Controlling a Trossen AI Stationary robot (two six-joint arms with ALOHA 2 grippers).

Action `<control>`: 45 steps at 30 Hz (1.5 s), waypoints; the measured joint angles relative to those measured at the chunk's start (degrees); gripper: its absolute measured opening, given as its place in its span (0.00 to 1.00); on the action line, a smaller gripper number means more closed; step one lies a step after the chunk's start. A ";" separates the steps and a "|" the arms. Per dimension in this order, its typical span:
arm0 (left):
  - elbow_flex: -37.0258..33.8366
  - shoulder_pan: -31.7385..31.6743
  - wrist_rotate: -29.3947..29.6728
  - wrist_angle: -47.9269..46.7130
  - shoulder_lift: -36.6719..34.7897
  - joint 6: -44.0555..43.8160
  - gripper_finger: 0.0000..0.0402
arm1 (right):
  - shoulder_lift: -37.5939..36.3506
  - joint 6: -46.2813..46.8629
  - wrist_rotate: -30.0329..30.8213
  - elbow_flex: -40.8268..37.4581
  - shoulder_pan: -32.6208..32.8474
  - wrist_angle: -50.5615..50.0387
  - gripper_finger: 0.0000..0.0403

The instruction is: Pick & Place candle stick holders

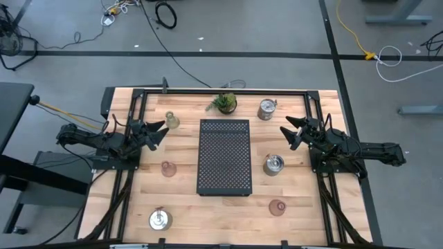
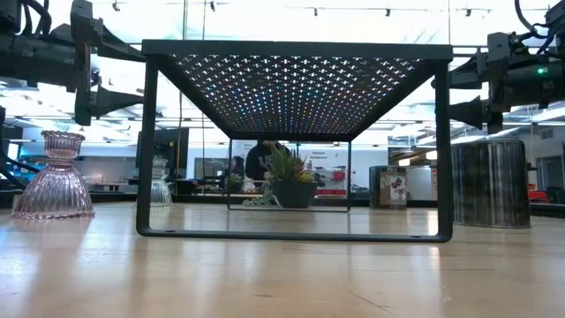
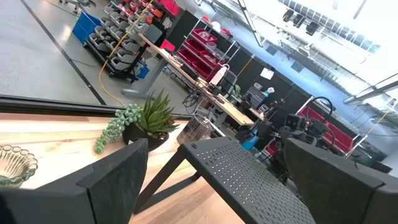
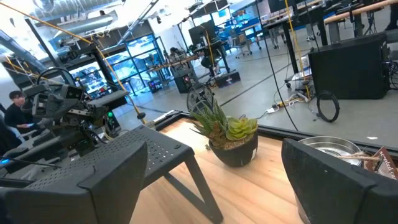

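Both grippers were held raised and empty beside the black perforated rectangular tray (image 1: 223,158) on the wooden table (image 1: 187,214).

The left gripper (image 1: 158,133) and the right gripper (image 1: 291,131) were seen with fingers spread apart, nothing between them. Three shiny silver metal holders were placed at the far right (image 1: 267,108), just right of the tray (image 1: 274,164) and at the near left (image 1: 160,219). Three translucent glass cups were found at the far left (image 1: 171,120), left of the tray (image 1: 167,168) and at the near right (image 1: 277,207). A small green potted plant (image 1: 224,104) was set behind the tray.
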State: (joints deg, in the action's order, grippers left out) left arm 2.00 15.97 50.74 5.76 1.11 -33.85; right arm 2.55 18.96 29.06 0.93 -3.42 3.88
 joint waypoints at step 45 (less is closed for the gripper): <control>0.00 -0.04 8.35 -0.04 -0.01 5.55 0.94 | 0.00 13.79 1.77 0.00 -0.02 8.18 0.91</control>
State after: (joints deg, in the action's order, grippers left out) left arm 2.00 15.92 59.09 5.72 1.10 -28.29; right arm 2.55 32.75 30.83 0.93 -3.44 12.06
